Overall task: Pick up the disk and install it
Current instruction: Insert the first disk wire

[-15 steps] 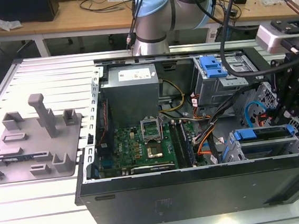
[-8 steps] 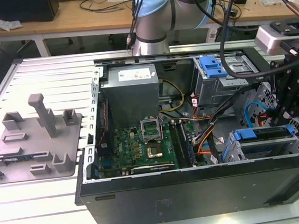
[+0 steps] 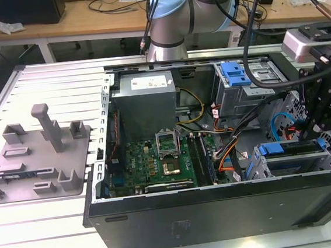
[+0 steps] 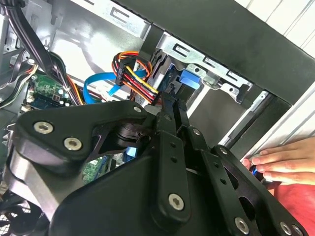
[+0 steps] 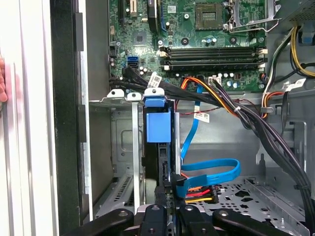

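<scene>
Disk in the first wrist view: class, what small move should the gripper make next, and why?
Probably a short, straight push along the slot: the disk sits edge-on in the drive cage, its blue end about level with the cage's tabs, the gripper in line with it. Full seating isn't visible.

The disk (image 5: pixel 158 127) shows a bright blue carrier, the motherboard (image 5: pixel 197 39) is green, the flat cable (image 5: pixel 211 169) light blue, the fixture tray (image 3: pixel 40 160) plain grey, and the gripper (image 5: pixel 168 209) matt black.
</scene>
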Motion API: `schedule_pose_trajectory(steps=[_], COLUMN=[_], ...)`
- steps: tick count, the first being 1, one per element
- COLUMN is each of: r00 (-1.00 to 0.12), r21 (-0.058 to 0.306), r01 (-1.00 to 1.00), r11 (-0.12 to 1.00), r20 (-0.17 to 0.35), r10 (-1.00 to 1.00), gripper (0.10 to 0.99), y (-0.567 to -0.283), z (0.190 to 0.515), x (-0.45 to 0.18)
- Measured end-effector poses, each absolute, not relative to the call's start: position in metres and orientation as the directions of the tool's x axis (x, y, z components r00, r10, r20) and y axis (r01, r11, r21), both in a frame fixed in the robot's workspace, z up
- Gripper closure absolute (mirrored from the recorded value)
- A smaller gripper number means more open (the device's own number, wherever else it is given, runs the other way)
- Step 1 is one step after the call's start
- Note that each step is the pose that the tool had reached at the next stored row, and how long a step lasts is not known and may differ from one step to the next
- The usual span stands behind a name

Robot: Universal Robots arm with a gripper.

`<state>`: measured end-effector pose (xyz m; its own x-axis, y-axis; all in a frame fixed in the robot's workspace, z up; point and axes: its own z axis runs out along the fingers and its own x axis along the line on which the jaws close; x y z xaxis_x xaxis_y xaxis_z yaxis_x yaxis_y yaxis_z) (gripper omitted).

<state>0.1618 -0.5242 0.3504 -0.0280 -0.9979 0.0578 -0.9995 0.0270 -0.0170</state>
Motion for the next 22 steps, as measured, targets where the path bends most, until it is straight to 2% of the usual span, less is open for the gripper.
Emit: schedule_pose_trajectory(steps=[22], r00=[-0.027], r21=[-0.017], r01=[-1.0], r11=[0.026], r20=[0.058], r10=[-0.998], gripper=[0.918], y=[-0.5242], z=[0.343], x=[0.162])
